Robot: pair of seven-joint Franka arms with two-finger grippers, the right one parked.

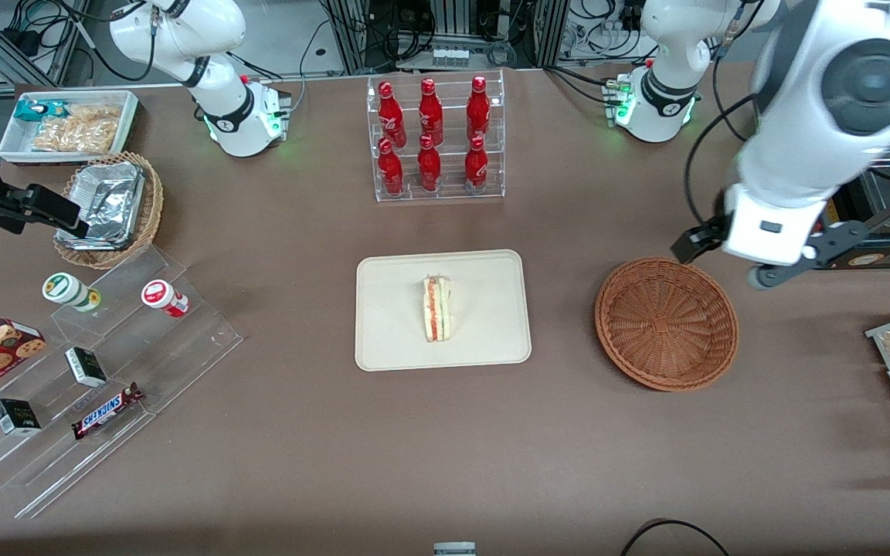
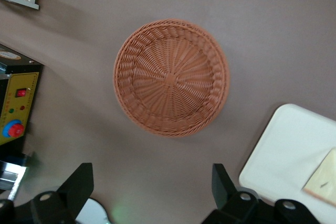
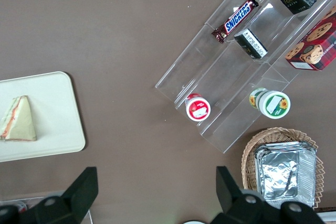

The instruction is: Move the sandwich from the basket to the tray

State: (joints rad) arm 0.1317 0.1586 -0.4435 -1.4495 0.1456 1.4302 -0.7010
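One sandwich (image 1: 436,310) on tray (image 1: 383,340); hand (image 2: 152,190) released, above basket (image 2: 171,77).

My gripper (image 2: 152,192) hangs spread above bare table near basket (image 1: 667,323); open path to tray (image 1: 383,340); bottle rack (image 1: 436,139) stands well apart.

Brown table (image 1: 491,448) — tray (image 1: 391,340), basket (image 1: 667,323), bottle rack (image 1: 436,137), stepped acrylic stand (image 1: 182,340) — end effector (image 2: 152,190) above, fingers spread.
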